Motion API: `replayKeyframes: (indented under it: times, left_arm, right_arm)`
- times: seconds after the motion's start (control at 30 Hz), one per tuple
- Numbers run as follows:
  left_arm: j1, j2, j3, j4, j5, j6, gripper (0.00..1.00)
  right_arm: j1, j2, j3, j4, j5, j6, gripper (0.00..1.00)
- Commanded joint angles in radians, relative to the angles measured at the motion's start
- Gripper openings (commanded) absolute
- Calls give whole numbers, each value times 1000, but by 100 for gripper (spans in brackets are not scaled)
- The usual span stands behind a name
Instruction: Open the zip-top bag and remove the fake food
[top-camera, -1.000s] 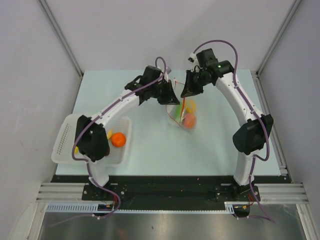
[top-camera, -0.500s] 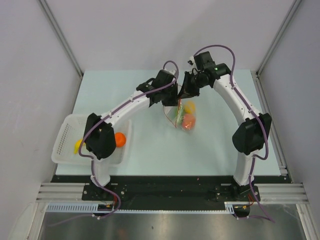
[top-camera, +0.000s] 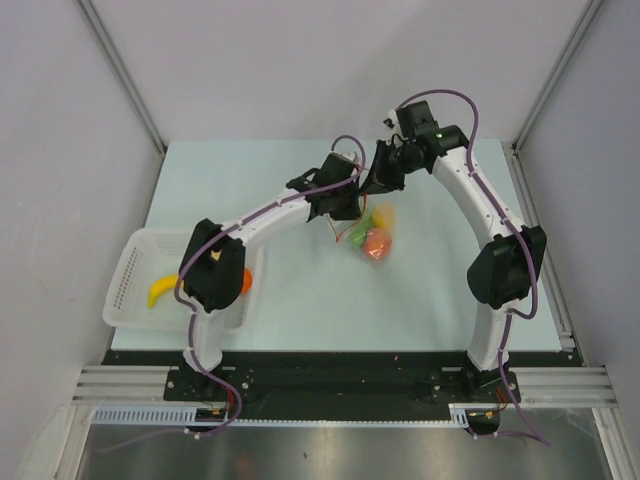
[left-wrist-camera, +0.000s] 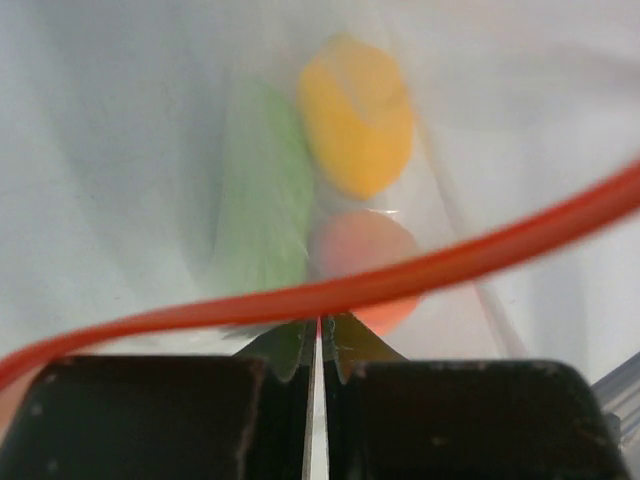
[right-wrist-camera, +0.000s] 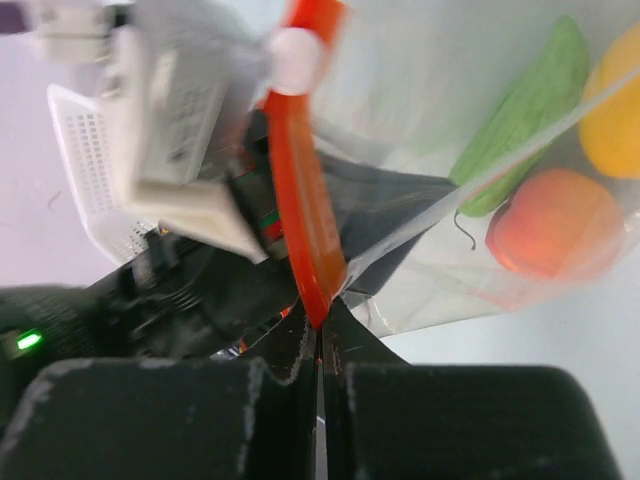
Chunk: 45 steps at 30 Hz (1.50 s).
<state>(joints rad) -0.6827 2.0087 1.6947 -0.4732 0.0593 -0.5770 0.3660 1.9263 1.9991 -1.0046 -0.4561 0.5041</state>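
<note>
The clear zip-top bag (top-camera: 368, 236) hangs between both grippers at the table's far middle. Its red-orange zip strip (left-wrist-camera: 470, 255) curves across the left wrist view. My left gripper (left-wrist-camera: 320, 325) is shut, its tips poking past that strip into the bag's mouth. In the right wrist view my right gripper (right-wrist-camera: 320, 322) is shut on the strip. Inside the bag lies fake food: a yellow piece (left-wrist-camera: 357, 115), a green one (left-wrist-camera: 262, 200) and a peach one (left-wrist-camera: 362, 255). From above, the left gripper (top-camera: 340, 207) is at the bag's left and the right gripper (top-camera: 379, 184) is above it.
A white mesh basket (top-camera: 128, 272) stands at the table's near left. It holds a yellow banana (top-camera: 160, 291) and an orange piece (top-camera: 245, 281) half hidden by the left arm. The basket (right-wrist-camera: 85, 160) also shows behind the left gripper in the right wrist view.
The left arm moved down, from the bag's zip edge into its mouth, with its jaws shut. The bag shifted slightly. The right gripper kept its grip on the strip.
</note>
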Motion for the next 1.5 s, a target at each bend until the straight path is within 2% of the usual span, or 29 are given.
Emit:
replayKeyframes:
  times: [0.0, 0.3, 0.47, 0.5, 0.53, 0.6, 0.7, 0.87, 0.97, 1.0, 1.1, 1.27, 1.37, 1.47]
  left_arm:
    - [-9, 58, -15, 36, 24, -15, 7]
    - [-9, 165, 57, -31, -27, 28, 19]
    - [-9, 171, 23, -5, -30, 22, 35]
    - [-9, 170, 17, 1, -32, 25, 40]
    - [-11, 168, 14, 11, -29, 28, 49]
    - [-12, 171, 7, 11, -32, 37, 56]
    - [-12, 171, -21, 30, -16, 37, 61]
    - [-14, 179, -55, 77, 33, 26, 63]
    - [-14, 186, -38, 70, 45, 32, 58]
    - [-12, 183, -32, 58, 45, 32, 47]
    - [-11, 161, -1, 29, 60, 31, 27]
    - [-3, 130, 114, -56, 111, 17, 4]
    - [8, 113, 158, -97, 168, -7, 0]
    - [26, 98, 180, -139, 204, -49, 0]
  right_arm:
    - [-1, -27, 15, 12, -65, -4, 0]
    - [-9, -30, 6, -2, -70, -25, 0]
    - [-9, -39, -20, -5, -65, -36, 0]
    - [-10, -44, -28, -5, -67, -38, 0]
    - [-10, -44, -33, -5, -67, -42, 0]
    - [-12, -53, -57, -3, -65, -45, 0]
    - [-12, -64, -86, 6, -69, -45, 0]
    - [-13, -78, -128, 23, -66, -52, 0]
    - [-12, -87, -152, 29, -59, -67, 0]
    - [-13, -89, -161, 29, -58, -73, 0]
    - [-7, -101, -175, 28, -36, -124, 0]
    - [22, -122, -194, 17, -1, -220, 0]
    - [31, -141, -221, 9, 40, -259, 0]
    - [31, -158, -255, 29, 51, -276, 0]
